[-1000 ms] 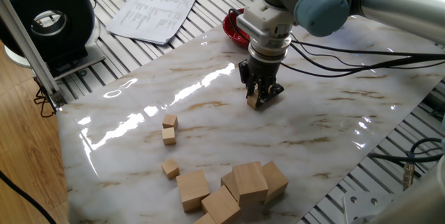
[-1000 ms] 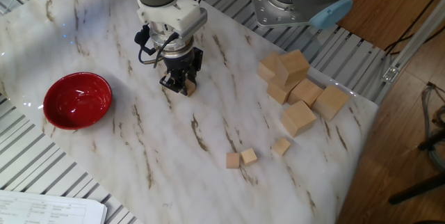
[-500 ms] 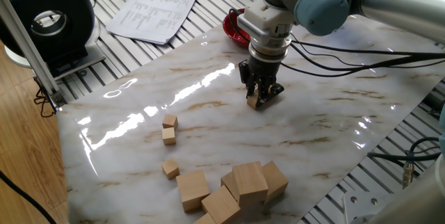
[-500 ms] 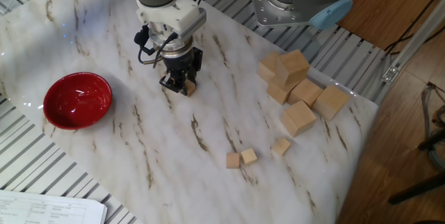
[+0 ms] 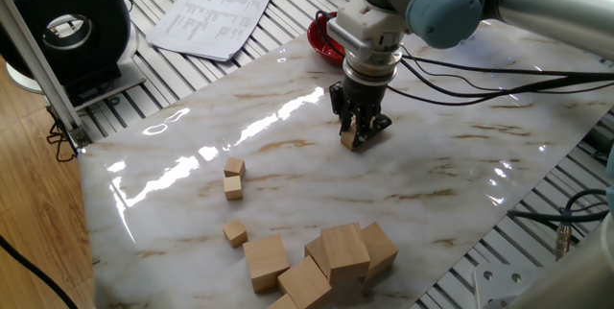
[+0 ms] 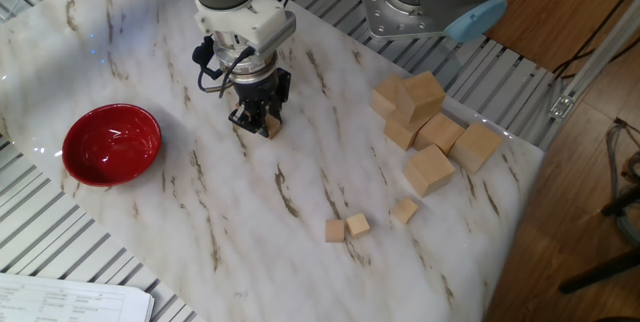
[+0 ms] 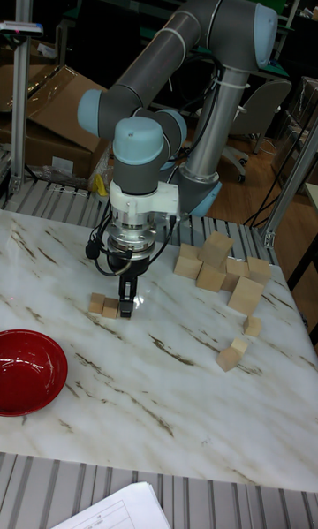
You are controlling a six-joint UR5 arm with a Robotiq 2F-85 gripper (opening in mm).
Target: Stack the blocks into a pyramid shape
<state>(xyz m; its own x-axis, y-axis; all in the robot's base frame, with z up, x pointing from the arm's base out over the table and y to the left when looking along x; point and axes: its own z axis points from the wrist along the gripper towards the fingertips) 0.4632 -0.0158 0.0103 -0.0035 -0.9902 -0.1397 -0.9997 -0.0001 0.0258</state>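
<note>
The gripper points straight down at the marble table, its fingers clamped on a small block resting there, with two more small blocks just beside it. Three further small blocks lie well apart from it, near the pile of larger cubes. The red bowl sits off to its other side.

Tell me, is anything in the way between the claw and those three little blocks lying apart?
Nothing visible. Only bare table lies between the gripper and the three little blocks. The big cubes sit off to one side, the red bowl on the other.
</note>
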